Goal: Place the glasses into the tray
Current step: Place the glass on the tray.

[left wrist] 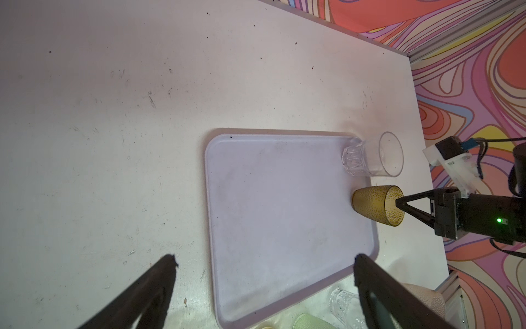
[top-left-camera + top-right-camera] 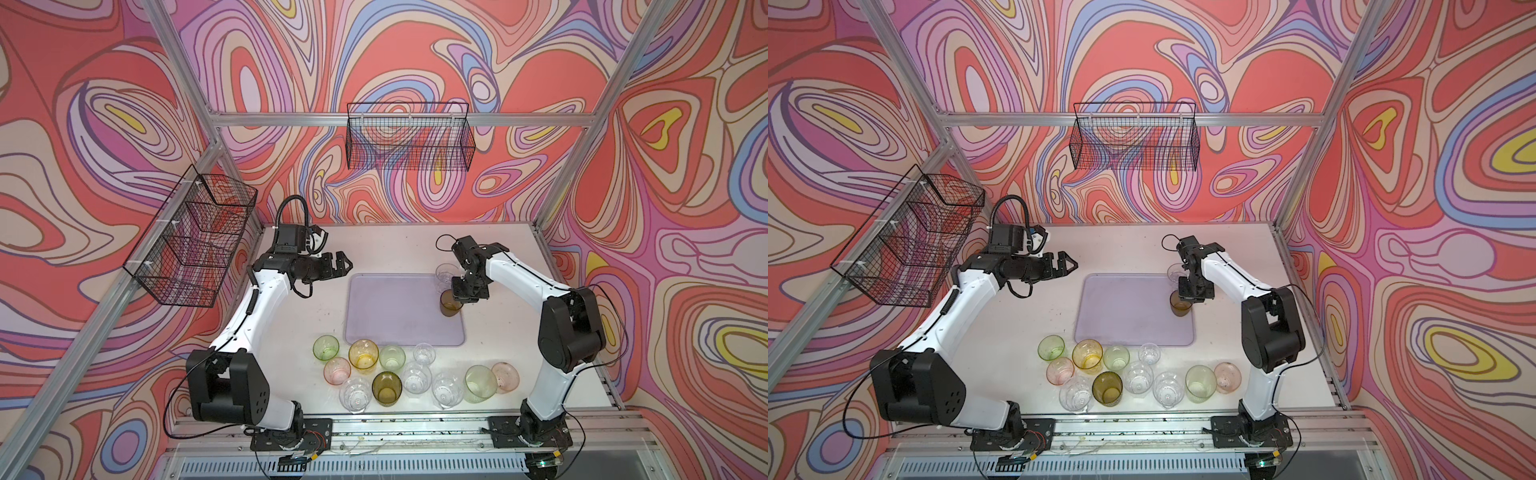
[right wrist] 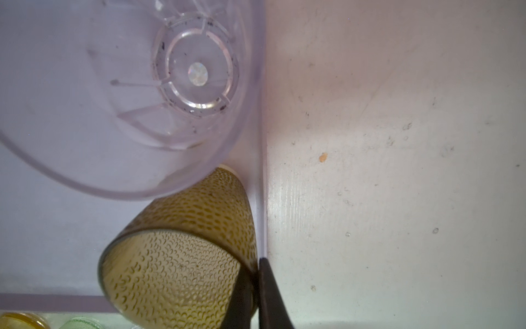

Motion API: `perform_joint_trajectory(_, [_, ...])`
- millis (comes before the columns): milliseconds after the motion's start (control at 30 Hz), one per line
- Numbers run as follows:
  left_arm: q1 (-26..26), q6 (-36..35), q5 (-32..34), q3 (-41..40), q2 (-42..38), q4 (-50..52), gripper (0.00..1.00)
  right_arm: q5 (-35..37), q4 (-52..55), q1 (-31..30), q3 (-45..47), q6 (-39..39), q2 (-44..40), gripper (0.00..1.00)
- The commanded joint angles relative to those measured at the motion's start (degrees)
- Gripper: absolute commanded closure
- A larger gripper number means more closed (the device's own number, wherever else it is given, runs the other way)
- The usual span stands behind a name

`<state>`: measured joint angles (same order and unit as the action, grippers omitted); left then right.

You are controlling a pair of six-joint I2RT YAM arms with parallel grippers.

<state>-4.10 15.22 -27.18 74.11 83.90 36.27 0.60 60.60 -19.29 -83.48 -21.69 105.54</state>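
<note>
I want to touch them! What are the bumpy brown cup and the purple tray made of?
The brown cup looks like tinted see-through plastic, though it could be glass: light passes through it, and tiny raised dimples cover its wall. The tray looks like matte lavender plastic: dull with no shine, faintly scuffed, with a rounded moulded rim.

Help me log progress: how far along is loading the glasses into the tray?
Done: one clear glass stands in a corner of the tray. In hand: the right tool is shut on the olive-brown glass, just inside the rim. Remaining: eleven glasses on the table; the left tool hangs open, empty.
</note>
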Motion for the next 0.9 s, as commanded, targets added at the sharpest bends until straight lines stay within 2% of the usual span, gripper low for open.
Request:
perform_joint_trajectory(0, [-0.1,-0.7,0.2,1.1,0.3,1.6,0.00,0.6,-0.5,0.6,-0.7,0.9,1.3,1.00])
perform_joint_trajectory(300, [-0.1,-0.7,0.3,1.1,0.3,1.6,0.00,0.3,-0.6,1.0,-1.3,1.5,2.3,0.94])
perform_joint_trajectory(567, [-0.1,-0.7,0.3,1.1,0.2,1.5,0.00,0.5,-0.2,1.1,-2.7,2.2,1.6,0.79])
perform_joint_trajectory(767, [-0.1,-0.7,0.4,1.2,0.2,1.7,0.00,1.2,1.6,1.1,-4.3,3.2,-0.9,0.72])
perform_joint_trajectory(867, [-0.1,-0.7,0.4,1.2,0.1,1.7,0.00,1.5,2.3,1.1,-4.4,3.5,-2.9,0.66])
